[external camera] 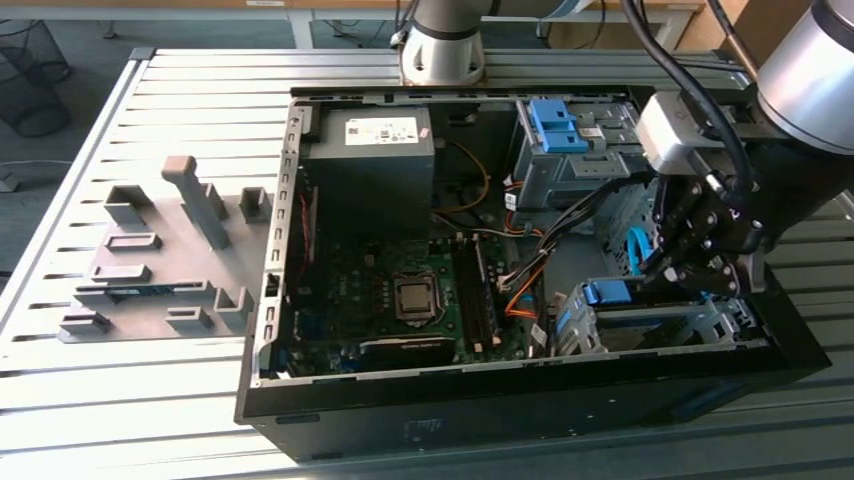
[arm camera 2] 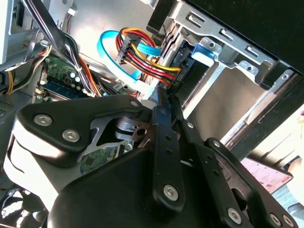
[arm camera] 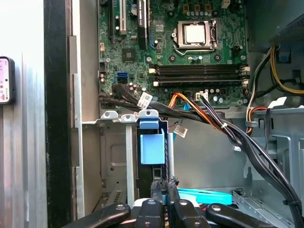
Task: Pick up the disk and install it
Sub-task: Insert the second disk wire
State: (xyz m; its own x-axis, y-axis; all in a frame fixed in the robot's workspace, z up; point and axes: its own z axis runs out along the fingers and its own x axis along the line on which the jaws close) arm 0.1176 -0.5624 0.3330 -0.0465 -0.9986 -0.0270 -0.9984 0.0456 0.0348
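Note:
The disk stands on edge in the drive cage (external camera: pixel 667 325) at the case's front corner on the exterior view's right. Its blue caddy rail and tab (external camera: pixel 607 292) (arm camera: pixel 152 145) (arm camera 2: pixel 204 51) show; the silver body is mostly hidden inside the cage. My gripper (external camera: pixel 663 282) (arm camera: pixel 164 184) (arm camera 2: pixel 160 97) hangs inside the case right beside the disk's blue rail, its black fingers nearly closed, most likely on something thin between them. In the second wrist view the fingertips sit close to the cage's edge and to a bundle of coloured power wires (arm camera 2: pixel 142 52).
The open computer case (external camera: pixel 507 400) lies on a slatted metal table (external camera: pixel 134 400). Inside are a grey power supply (external camera: pixel 374 160), the motherboard (external camera: pixel 400 290) and orange and black cables (external camera: pixel 521 285). A second blue bracket (external camera: pixel 554 125) sits in the upper bay. A grey fixture plate (external camera: pixel 160 250) lies on the left.

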